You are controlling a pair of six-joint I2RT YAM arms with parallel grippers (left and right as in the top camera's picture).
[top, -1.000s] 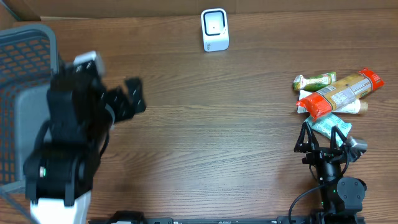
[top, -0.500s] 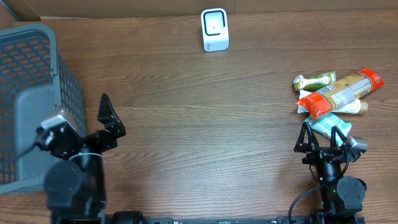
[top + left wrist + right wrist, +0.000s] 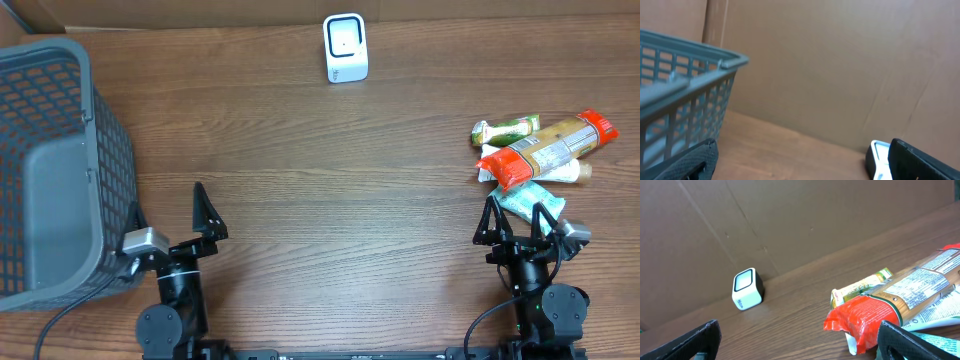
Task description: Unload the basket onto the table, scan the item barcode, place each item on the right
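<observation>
Both end effectors sit low at the near edge of the desk (image 3: 330,190), and both are empty.

The left end effector (image 3: 170,218) has its jaws spread wide. The basket (image 3: 108,150) stands just to its left, the near corner close beside the outer finger. In the left wrist view the basket rim rises ahead and to the left. The scanner (image 3: 879,159) shows far ahead to the right, partly hidden by the right finger, against a cardboard wall (image 3: 830,65).

The right end effector (image 3: 516,222) also stands wide open, gripping nothing. The items lie in a heap just ahead of it. A teal packet (image 3: 530,203) is nearest, right at the fingertips; whether it touches them cannot be told. Beyond it a long pack (image 3: 545,150) with red ends lies slantwise over a white item (image 3: 565,173). A green bar (image 3: 505,130) lies farthest, to the left. In the right wrist view the scanner stands upright far ahead and to the left, well apart from the heap. The print on the pack is too small to read.
</observation>
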